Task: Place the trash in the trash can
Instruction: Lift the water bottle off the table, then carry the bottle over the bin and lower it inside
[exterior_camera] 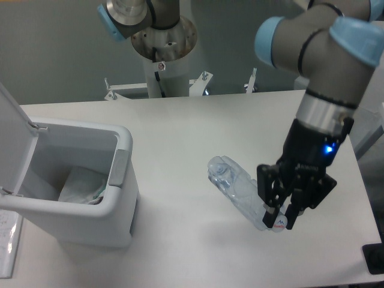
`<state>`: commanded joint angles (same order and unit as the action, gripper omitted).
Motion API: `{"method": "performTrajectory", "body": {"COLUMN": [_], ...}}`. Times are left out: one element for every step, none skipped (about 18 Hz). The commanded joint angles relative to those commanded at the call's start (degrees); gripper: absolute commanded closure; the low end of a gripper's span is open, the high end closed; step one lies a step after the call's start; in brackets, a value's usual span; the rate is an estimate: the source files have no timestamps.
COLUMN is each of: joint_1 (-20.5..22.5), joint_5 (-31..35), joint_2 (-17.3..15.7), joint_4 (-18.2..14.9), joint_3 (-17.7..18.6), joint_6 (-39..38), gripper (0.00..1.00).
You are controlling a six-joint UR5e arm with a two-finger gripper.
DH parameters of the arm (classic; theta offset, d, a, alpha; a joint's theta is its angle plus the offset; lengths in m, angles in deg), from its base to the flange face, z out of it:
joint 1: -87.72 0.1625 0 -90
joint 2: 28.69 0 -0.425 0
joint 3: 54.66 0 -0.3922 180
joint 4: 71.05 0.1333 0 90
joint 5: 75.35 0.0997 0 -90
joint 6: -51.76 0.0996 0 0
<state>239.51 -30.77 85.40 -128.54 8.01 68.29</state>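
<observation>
A squashed clear plastic bottle (240, 189) hangs tilted above the table, its cap end up at the right. My gripper (275, 216) is shut on that cap end, and the bottle's other end points down and to the left. The trash can (123, 180), a white bin with its lid flipped open and a grey tab on the right rim, stands at the left. Inside it lies a crumpled clear wrapper with a green edge (84, 187). The gripper is well to the right of the bin.
The arm's base column (162, 48) rises at the back centre behind the table. A dark object (375, 258) sits at the table's front right corner. The open lid (12, 144) leans up at the bin's left.
</observation>
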Motion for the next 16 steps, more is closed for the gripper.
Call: {"method": "performTrajectory", "body": {"joint_1": [-0.1,-0.1,-0.1,-0.3,-0.5,-0.6,-0.7,-0.8,-1.0,-1.3,-1.8,-2.0,-2.9,-4.2,-5.4,-6.3], "joint_5": [-1.5,-2.6,-3.7,-4.9,-5.9,-6.6,-7.5,-8.6,-10.1,-11.6,-12.6,-12.8,-12.8,-12.8,-12.8,-12.8], "joint_2": [-0.8,-1.1,-1.2,-1.2,-1.2,-1.5,-2.7,-3.7,-4.0,-4.2,-5.0,-5.8,-5.9,-6.2,-6.2,-6.5], "joint_4": [0.3,0.4,0.5,0.6,0.6,0.7,0.9,1.9,2.6,2.8,3.1,3.4,3.5,3.6,3.8,3.9], "joint_3": [0.0,0.0,0.1,0.0,-0.1,-0.1,-0.1,-0.1,-0.1,-0.1,0.0,0.2,0.3,0.4,0.5,0.7], "joint_6": [-0.1,-0.2,-0.1,-0.1,-0.1,-0.1,-0.1,-0.4,-0.5,-1.0,-1.2,-1.4,-1.4,-1.4,-1.4,-1.5], "gripper": [0.91,0.91,0.91,0.91,0.91,0.91,0.91,0.91,0.91,0.91,0.91,0.91,0.91,0.91,0.91,0.91]}}
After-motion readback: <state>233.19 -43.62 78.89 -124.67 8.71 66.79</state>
